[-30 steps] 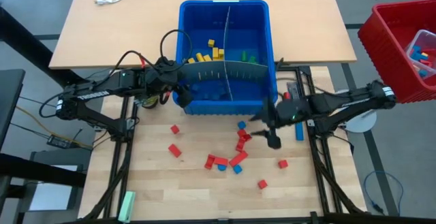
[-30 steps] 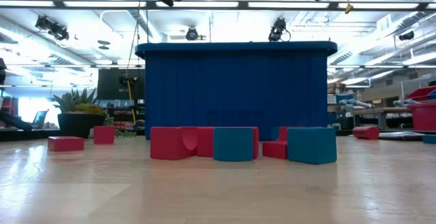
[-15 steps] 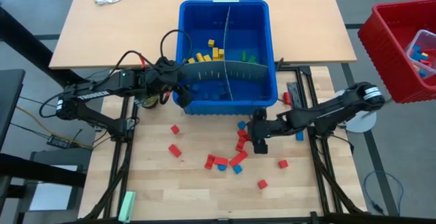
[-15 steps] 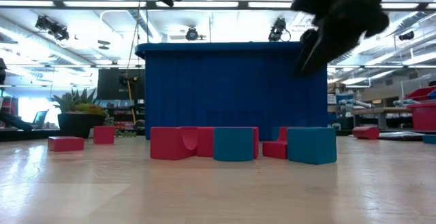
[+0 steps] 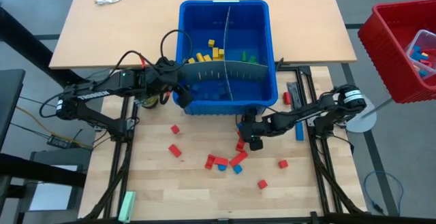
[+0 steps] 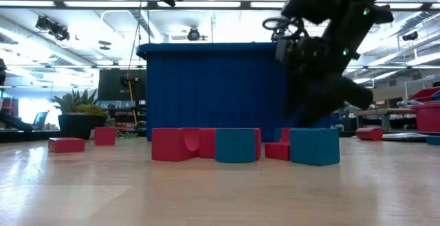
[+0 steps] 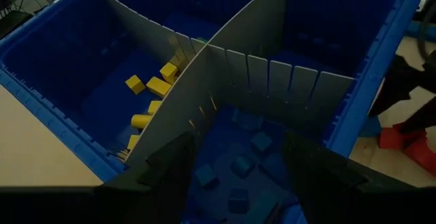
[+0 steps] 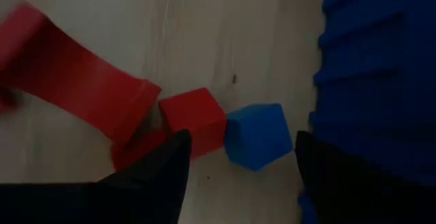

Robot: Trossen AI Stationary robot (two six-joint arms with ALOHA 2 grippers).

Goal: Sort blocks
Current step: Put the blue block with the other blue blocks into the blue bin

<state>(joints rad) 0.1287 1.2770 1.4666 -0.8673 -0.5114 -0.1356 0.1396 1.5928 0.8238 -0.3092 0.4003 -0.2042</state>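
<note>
The blue bin (image 5: 228, 20) holds yellow blocks (image 7: 153, 88), green blocks (image 5: 249, 58) and blue blocks (image 7: 242, 164), kept apart by grey dividers (image 5: 225, 71). Red blocks (image 5: 238, 158) and a few blue ones lie loose on the table near the bin. My right gripper (image 8: 238, 149) stands open, low over a red block (image 8: 194, 118) and a blue block (image 8: 259, 135) beside the bin's near wall (image 8: 368, 81). Both blocks lie ahead of its fingers. My left gripper (image 7: 238, 156) hangs open above the bin's near-left compartment, with nothing between its fingers.
A red basket (image 5: 402, 47) stands off the table's right edge. A pale green bar (image 5: 127, 205) lies at the near left corner and a blue strip (image 5: 300, 130) by the right arm. More red blocks (image 5: 175, 150) are scattered over the near half.
My right gripper has come down and moved toward the table's left, tipping and rolling on the way. It now hangs low over the blocks by the bin's near wall. The blocks have not moved.
</note>
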